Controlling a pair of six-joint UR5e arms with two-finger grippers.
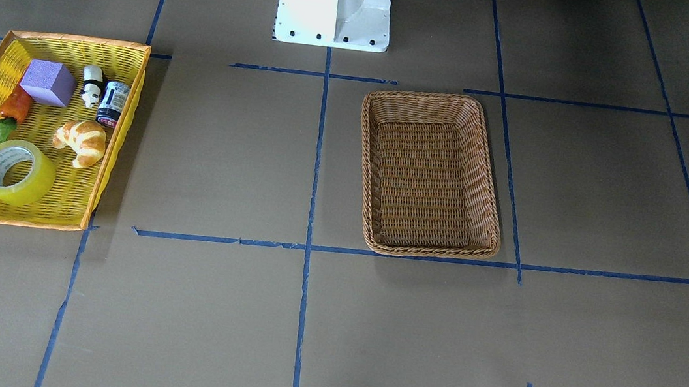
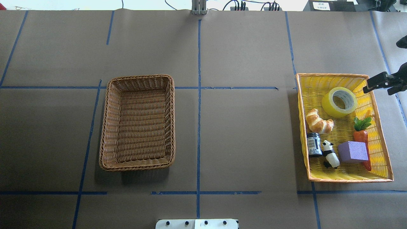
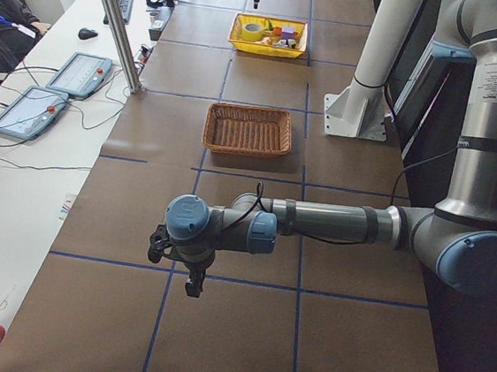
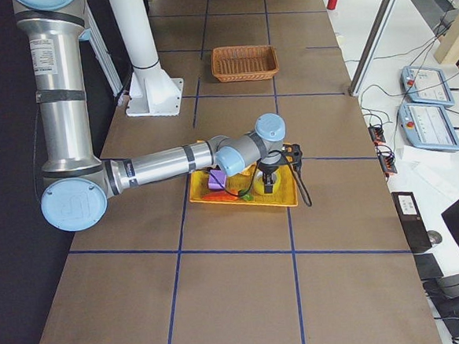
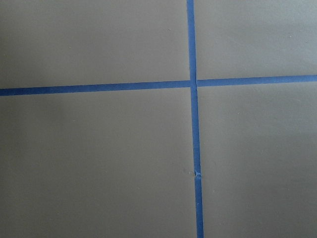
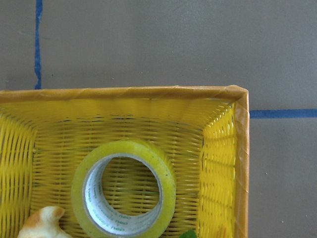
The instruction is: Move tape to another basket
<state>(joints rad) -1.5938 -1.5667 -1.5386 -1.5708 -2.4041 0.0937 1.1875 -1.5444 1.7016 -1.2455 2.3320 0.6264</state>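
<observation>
The yellow tape roll (image 2: 339, 102) lies flat in the far end of a yellow tray (image 2: 330, 75). It also shows in the front view (image 1: 16, 173) and in part of the right wrist view (image 6: 124, 191). The brown wicker basket (image 2: 140, 122) stands empty on the robot's left half of the table (image 1: 424, 183). My right gripper (image 2: 370, 86) hangs over the tray's far outer corner, above and beside the tape; I cannot tell whether it is open. My left gripper (image 3: 192, 280) hangs over bare table far from both baskets and shows only in the left side view, so I cannot tell its state.
The yellow tray also holds a croissant (image 2: 319, 121), a carrot (image 2: 362, 135), a purple block (image 2: 352, 152), a panda figure (image 2: 330, 155) and a small jar (image 2: 314, 144). The white robot base (image 1: 335, 2) stands at the table's near edge. Blue tape lines grid the brown table.
</observation>
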